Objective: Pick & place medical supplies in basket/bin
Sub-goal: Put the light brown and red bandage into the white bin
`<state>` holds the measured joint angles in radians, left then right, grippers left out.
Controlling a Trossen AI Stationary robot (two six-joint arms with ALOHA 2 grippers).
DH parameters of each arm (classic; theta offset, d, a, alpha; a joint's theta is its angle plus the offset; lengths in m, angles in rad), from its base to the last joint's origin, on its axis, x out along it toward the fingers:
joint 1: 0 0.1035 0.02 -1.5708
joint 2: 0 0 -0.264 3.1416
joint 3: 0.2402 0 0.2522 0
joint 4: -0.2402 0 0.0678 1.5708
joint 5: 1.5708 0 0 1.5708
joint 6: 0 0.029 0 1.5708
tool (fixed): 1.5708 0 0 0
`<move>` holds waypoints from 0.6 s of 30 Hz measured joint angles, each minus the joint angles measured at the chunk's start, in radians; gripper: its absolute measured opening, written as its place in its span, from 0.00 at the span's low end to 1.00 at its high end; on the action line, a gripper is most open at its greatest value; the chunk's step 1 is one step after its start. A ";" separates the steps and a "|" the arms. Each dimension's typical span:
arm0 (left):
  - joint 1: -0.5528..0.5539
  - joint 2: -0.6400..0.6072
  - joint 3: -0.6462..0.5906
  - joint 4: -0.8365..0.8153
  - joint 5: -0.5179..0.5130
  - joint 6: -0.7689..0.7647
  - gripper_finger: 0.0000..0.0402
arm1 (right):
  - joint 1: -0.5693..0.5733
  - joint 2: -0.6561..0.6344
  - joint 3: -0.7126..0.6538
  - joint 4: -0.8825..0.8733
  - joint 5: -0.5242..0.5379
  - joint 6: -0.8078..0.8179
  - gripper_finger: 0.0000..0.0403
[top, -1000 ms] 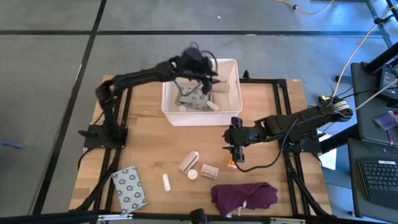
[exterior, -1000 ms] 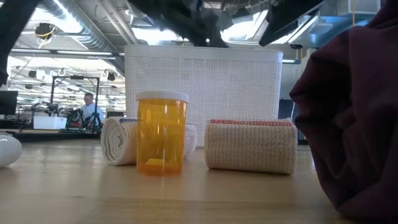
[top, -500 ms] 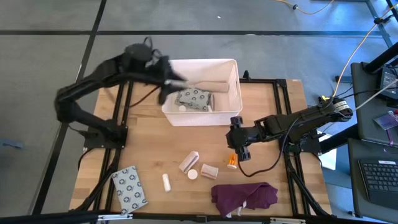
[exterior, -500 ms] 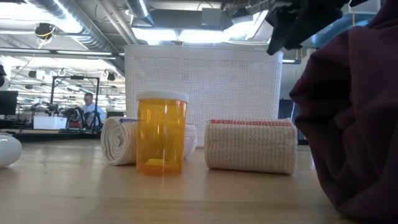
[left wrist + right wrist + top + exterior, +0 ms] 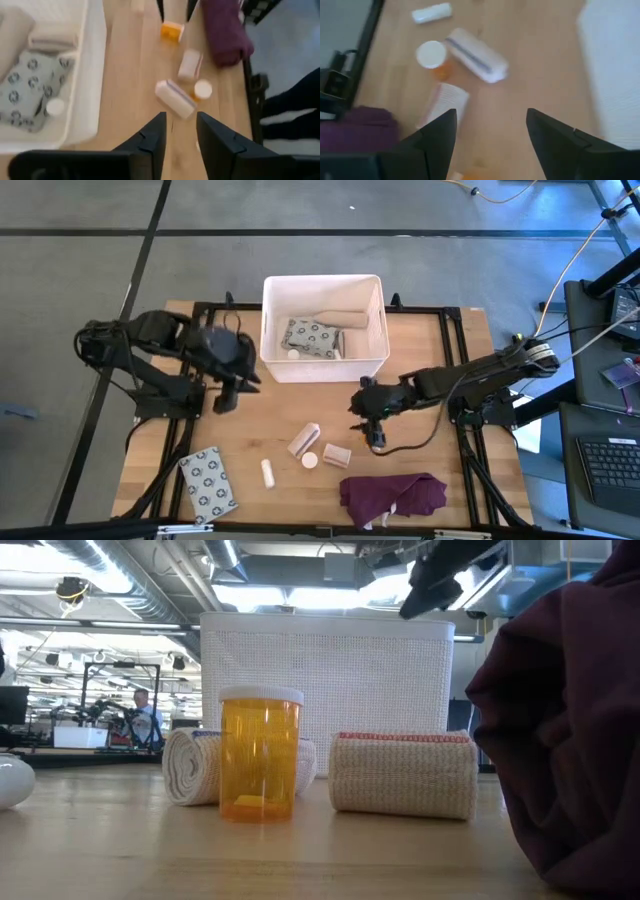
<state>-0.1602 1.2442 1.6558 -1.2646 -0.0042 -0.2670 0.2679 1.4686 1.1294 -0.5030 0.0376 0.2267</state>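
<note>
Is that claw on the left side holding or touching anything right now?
Apart. In the left wrist view the left gripper has bare wood between its open fingers, and the nearest white roll lies ahead of them with a gap.

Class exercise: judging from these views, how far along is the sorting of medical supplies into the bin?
Done: a patterned packet and beige roll lie in the white bin. In hand: nothing; the left gripper and right gripper are empty. Left: pill bottle, rolls and another packet.
</note>
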 joint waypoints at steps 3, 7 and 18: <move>-0.055 0.019 0.000 -0.046 -0.037 -0.057 0.19 | 0.020 0.080 0.000 0.062 -0.072 0.075 0.60; -0.096 0.040 0.000 -0.075 -0.049 -0.128 0.13 | 0.056 0.184 0.000 0.163 -0.144 0.146 0.60; -0.154 0.064 0.000 -0.083 -0.048 -0.103 0.04 | 0.143 0.419 0.125 0.170 -0.027 0.214 0.60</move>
<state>-0.3145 1.3083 1.6554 -1.3472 -0.0525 -0.3702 0.4105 1.8876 1.2546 -0.3334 0.0108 0.4406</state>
